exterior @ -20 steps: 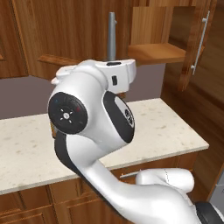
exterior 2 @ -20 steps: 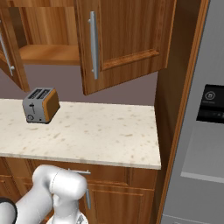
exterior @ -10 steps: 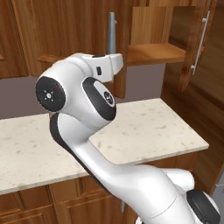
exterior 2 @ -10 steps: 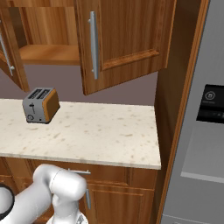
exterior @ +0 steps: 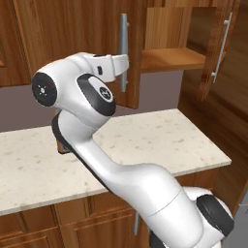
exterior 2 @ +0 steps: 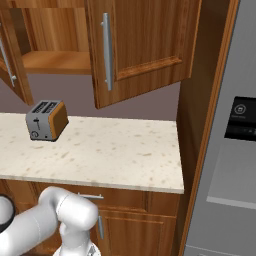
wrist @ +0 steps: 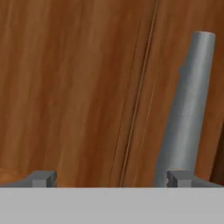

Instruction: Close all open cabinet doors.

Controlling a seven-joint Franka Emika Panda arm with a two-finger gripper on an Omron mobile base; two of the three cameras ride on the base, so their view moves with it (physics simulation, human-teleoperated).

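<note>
Two tall reddish-brown cabinet doors stand open on either side of a wall cabinet with a bare shelf (exterior: 169, 59). The left door (exterior: 87, 34) carries a vertical silver bar handle (exterior: 124, 53); my gripper (exterior: 125, 64) is right up against it. In the hand view the gripper (wrist: 109, 179) is open and faces the door's wood (wrist: 78, 87), with the handle (wrist: 188, 109) rising just above the right fingertip (wrist: 179, 177). Nothing is between the fingers. The right door (exterior 2: 145, 45) hangs open with its handle (exterior 2: 106, 52) towards me, and its edge (exterior: 218, 48) shows in the left base view.
A speckled counter (exterior 2: 110, 150) runs below the cabinet, with a silver and orange toaster (exterior 2: 47, 120) on its left part. A tall wooden panel and a steel appliance (exterior 2: 240, 125) stand at the right. My arm's elbow (exterior: 72, 92) looms over the counter.
The elbow has swung left and up, and the hand has risen and moved a little left towards the left door's handle. Both doors stand as before.
</note>
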